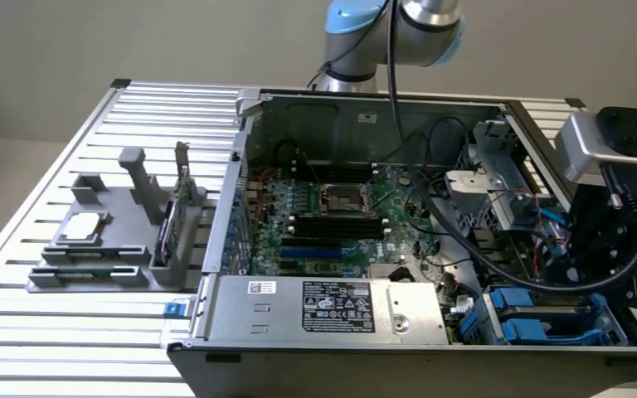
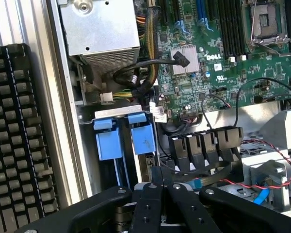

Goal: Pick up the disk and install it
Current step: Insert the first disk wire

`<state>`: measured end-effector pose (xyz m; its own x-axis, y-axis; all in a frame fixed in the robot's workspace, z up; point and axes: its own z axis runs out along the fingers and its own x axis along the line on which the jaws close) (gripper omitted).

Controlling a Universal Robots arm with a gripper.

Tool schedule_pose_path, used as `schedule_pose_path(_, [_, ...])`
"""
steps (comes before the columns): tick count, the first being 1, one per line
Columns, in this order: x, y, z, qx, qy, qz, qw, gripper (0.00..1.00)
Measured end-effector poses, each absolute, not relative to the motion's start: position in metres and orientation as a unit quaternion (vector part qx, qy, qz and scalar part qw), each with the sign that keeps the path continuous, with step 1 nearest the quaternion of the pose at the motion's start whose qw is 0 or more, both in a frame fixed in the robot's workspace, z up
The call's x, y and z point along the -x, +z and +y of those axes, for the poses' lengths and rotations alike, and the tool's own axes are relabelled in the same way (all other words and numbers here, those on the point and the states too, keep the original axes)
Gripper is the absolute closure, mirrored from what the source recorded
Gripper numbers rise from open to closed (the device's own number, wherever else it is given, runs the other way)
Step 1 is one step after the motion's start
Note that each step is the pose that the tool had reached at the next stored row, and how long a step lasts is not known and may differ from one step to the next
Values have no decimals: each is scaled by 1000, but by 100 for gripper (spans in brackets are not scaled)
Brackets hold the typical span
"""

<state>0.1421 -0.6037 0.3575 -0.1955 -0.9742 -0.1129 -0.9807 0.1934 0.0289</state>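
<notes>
The disk's bright blue plastic rails [image 2: 141, 138] stand on end in the drive bay at the case's corner, and show as blue blocks [image 1: 517, 315] in the exterior view. Its metal body and label are hidden down in the bay. My gripper [image 2: 161, 178] hangs directly over that bay, its black fingers pressed together with nothing visible between them. The tips are still well above the blue rails; they do not touch them. The arm's wrist assembly [image 1: 612, 207] hovers over the case's corner on the exterior view's right.
The open computer case [image 1: 241, 166] holds the motherboard [image 1: 330, 215], the power supply [image 1: 330, 307], black cables [image 2: 136, 73] and red wires [image 2: 276, 150] near the bay. A grey fixture [image 1: 109, 249] with a chip and an upright card stands on the slatted table at the exterior view's left.
</notes>
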Motion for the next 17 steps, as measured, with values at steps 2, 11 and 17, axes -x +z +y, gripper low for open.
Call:
schedule_pose_path(2, [-142,357,-604,623,47,780,35,89])
schedule_pose_path(11, [-142,357,-604,571,47,819,39,89])
schedule_pose_path(17, [-142,358,-604,534,46,843,41,89])
